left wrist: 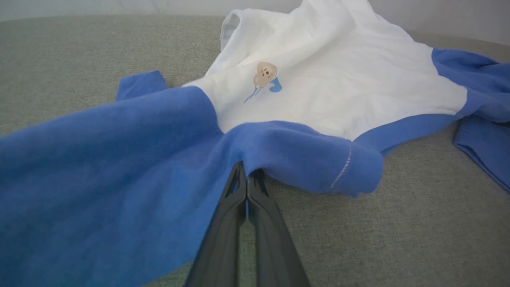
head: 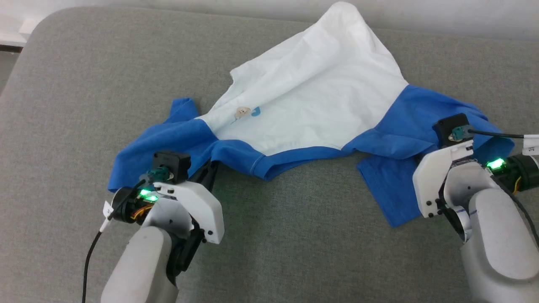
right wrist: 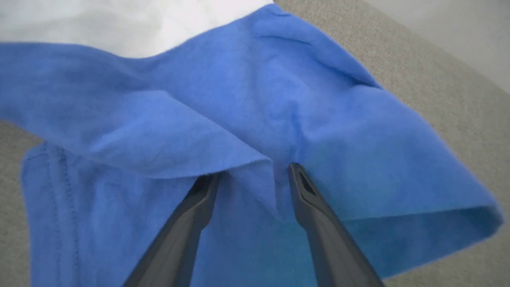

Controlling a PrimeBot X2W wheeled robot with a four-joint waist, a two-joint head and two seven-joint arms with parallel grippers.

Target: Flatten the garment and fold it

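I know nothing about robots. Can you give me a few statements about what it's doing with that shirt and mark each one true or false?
1. The left gripper is shut on blue cloth of the garment. True.
2. The right gripper is clamped shut. False: it is open, straddling a blue fold.
3. The garment is neatly folded. False: it lies rumpled and unfolded on the grey surface.
4. The chest print faces up. True.

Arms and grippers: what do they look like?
Pale grey forearms, white wrist shells, black camera blocks, green lights. Black cables with white tags at both wrists. Left gripper and right gripper: two long dark tapered fingers each.
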